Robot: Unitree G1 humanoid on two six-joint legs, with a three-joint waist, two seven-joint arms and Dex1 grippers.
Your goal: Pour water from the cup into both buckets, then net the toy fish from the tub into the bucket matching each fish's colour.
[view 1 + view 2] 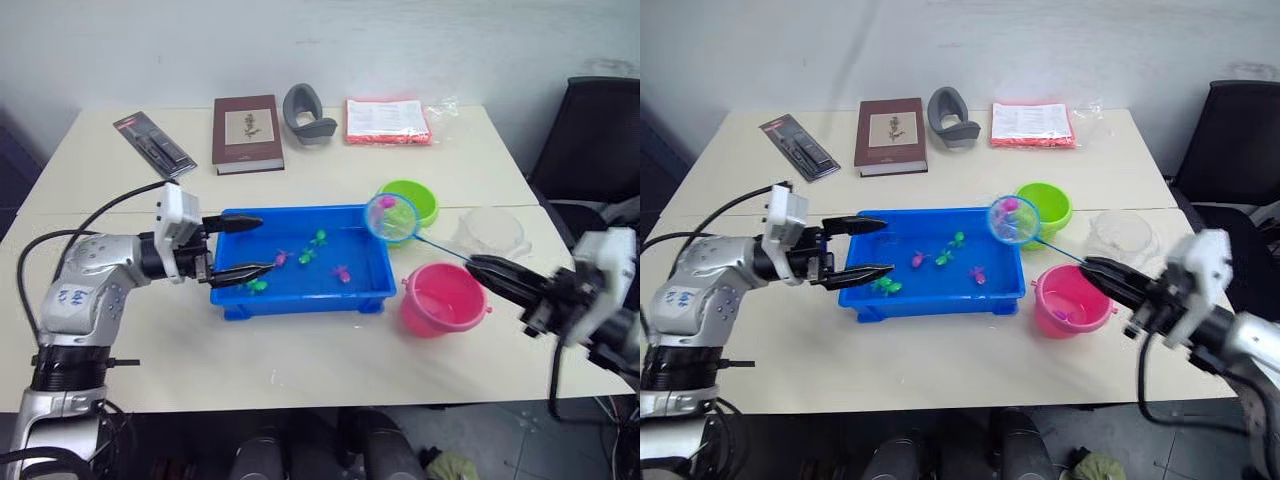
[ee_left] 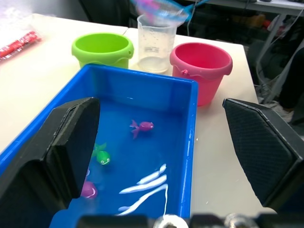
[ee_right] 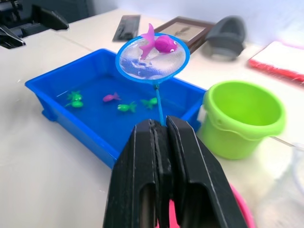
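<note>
Right gripper (image 3: 161, 142): your 2 black fingers are pinched tight on the net's thin stick.
Net (image 3: 152, 58): you hold it up over the far right corner of the blue tub (image 1: 225, 292), near the green bucket (image 1: 415, 198).
Pink fish (image 3: 161, 44): 1 sits in the net.
Left gripper (image 1: 240, 248): fingers spread wide, gripping nothing, at the tub's left end.
Fish in tub: green fish (image 2: 102, 156) and two other pink fish (image 2: 141, 127) float in the water.
Pink bucket (image 1: 440, 298): right beside the tub.
Clear cup (image 1: 490, 232): upright behind the pink bucket.
</note>
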